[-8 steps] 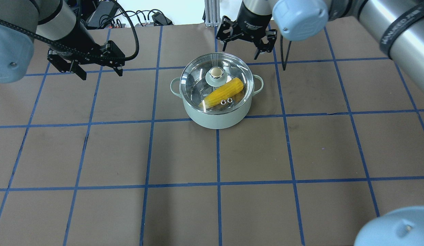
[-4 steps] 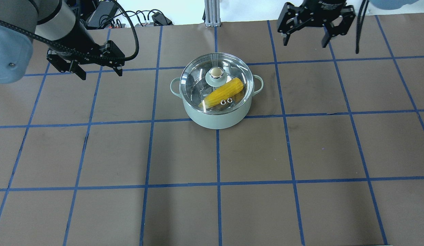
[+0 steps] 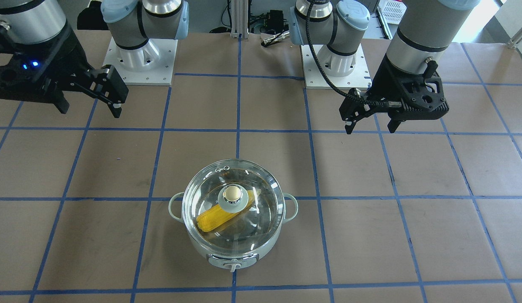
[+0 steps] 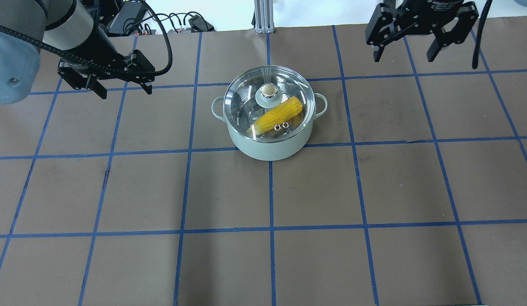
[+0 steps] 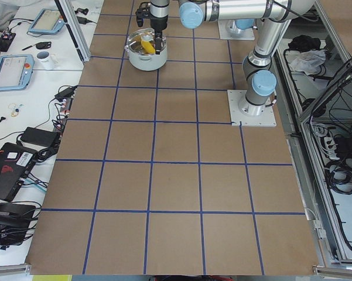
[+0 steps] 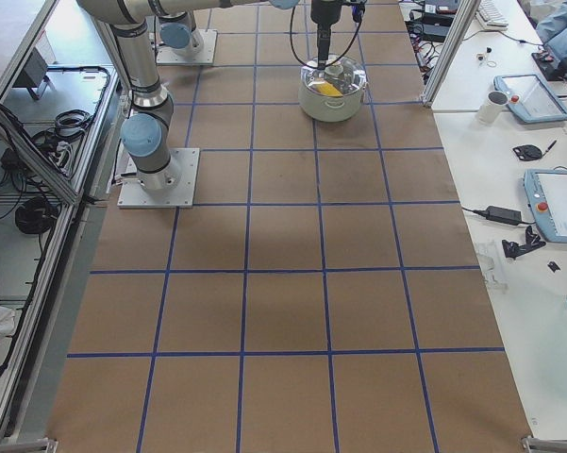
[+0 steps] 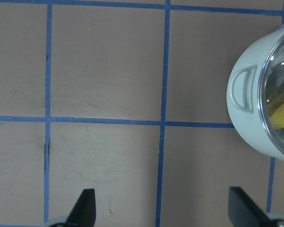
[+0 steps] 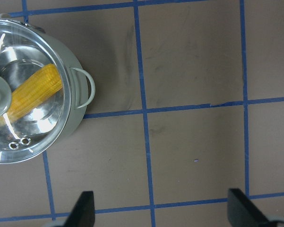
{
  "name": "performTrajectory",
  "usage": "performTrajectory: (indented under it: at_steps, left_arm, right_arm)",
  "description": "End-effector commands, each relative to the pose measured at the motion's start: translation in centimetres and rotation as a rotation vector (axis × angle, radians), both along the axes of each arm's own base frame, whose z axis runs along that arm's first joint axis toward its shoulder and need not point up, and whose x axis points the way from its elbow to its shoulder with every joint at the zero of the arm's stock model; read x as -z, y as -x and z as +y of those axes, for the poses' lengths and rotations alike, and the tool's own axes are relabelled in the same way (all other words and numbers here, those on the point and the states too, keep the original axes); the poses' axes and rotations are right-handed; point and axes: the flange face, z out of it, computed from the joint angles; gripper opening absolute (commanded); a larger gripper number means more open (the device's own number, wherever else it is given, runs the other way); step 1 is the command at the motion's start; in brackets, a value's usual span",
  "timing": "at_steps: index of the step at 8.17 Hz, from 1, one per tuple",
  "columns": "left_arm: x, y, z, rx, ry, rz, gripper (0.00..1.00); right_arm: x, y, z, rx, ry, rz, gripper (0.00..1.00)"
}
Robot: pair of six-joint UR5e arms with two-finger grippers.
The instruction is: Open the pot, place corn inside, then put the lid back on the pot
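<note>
Two grippers are hanging above the table, both with fingers spread wide and nothing between them. You are seeing the left gripper (image 4: 125, 90) hovering over the far-left part of the brown table (image 4: 331, 191), well apart from the pot (image 4: 270, 149). Its wrist camera is catching the pot's left part, with its loop handle (image 7: 235, 92), glass lid and some of the corn, at the right edge of its view. The right gripper (image 4: 402, 57) is hovering over the far-right part, also well apart from the pot. Its wrist view is showing the pot at the left edge and bare table between the fingertips.

The pot is sitting upright around the middle of the table's far half, over a crossing of the blue tape lines (image 4: 181, 232). The lid (image 4: 242, 95) is resting flat on the pot's rim and closing it, with its beige knob (image 4: 267, 89) pointing up at the centre. The corn (image 4: 280, 114) is lying inside the pot under the glass and running diagonally. Its thicker end is pointing toward the right handle (image 4: 322, 105) and its tapered end toward the near-left wall. In the front-facing view part of the corn is passing beneath the knob. The control knob (image 3: 232, 264) is facing away from the robot, toward the operators' side. Neither gripper is touching pot, lid or corn.
</note>
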Motion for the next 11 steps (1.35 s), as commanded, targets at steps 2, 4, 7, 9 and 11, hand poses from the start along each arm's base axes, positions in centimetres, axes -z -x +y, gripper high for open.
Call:
performTrajectory:
  at_steps: [2, 4, 7, 9, 11]
  left_arm:
    - [-0.06, 0.0, 0.02, 0.0, 0.001, 0.0, 1.0]
    - [0.01, 0.02, 0.04, 0.0, 0.0, 0.002, 1.0]
    - [-0.08, 0.05, 0.0, 0.0, 0.003, 0.004, 1.0]
    - [-0.08, 0.05, 0.0, 0.0, 0.003, 0.004, 1.0]
    - [-0.16, 0.05, 0.05, 0.0, 0.005, 0.004, 1.0]
  right_arm:
    - [-0.09, -3.3, 0.98, -0.025, 0.009, 0.019, 1.0]
    - [0.07, -3.31, 0.93, -0.025, 0.005, 0.018, 1.0]
    - [0.26, -3.33, 0.99, -0.025, 0.004, 0.016, 1.0]
    - [0.27, -3.32, 1.08, -0.027, 0.007, 0.016, 1.0]
    - [0.46, -3.36, 1.14, -0.027, 0.005, 0.012, 1.0]
